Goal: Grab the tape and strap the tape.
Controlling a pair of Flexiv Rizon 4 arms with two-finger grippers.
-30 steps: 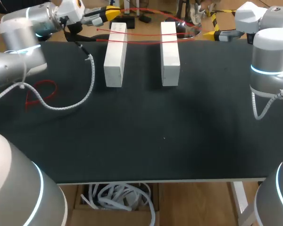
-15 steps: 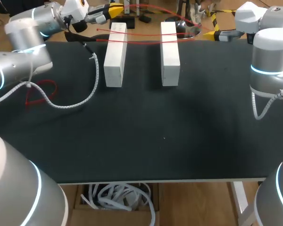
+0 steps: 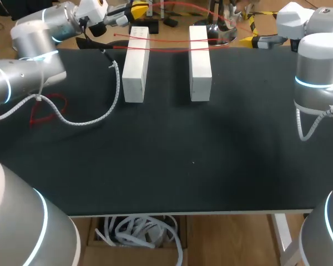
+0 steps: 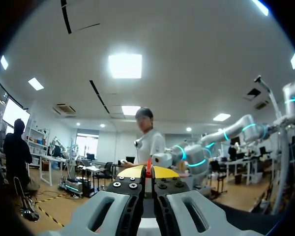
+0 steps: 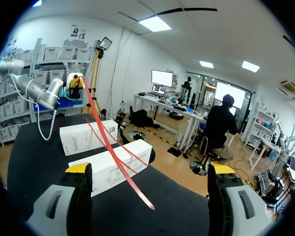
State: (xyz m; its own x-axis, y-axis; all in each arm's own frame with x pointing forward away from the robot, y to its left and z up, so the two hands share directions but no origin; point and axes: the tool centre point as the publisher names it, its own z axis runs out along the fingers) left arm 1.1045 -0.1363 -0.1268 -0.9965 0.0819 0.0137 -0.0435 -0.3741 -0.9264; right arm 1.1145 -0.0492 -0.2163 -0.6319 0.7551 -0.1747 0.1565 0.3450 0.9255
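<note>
A thin red tape [image 3: 167, 39] lies in two strands across two white blocks, the left block [image 3: 135, 66] and the right block [image 3: 200, 64], at the table's far side. My left gripper [image 3: 140, 10] is beyond the far edge, by the left block, shut on the tape [image 4: 148, 171] between its yellow tips. From it the tape [image 5: 113, 152] runs over the blocks [image 5: 91, 136], and its free end hangs between the fingers of my right gripper [image 5: 150, 169], touching neither. The right gripper [image 3: 248, 32] stands wide open at the far right edge.
A separate loop of red tape [image 3: 47, 108] lies on the black table [image 3: 188, 160] at the left. The left arm's white cable [image 3: 102, 111] sags onto the table next to the left block.
My left gripper has moved to the right along the far edge, carrying the tape with it; its cable swung along. The right arm has stayed still.
</note>
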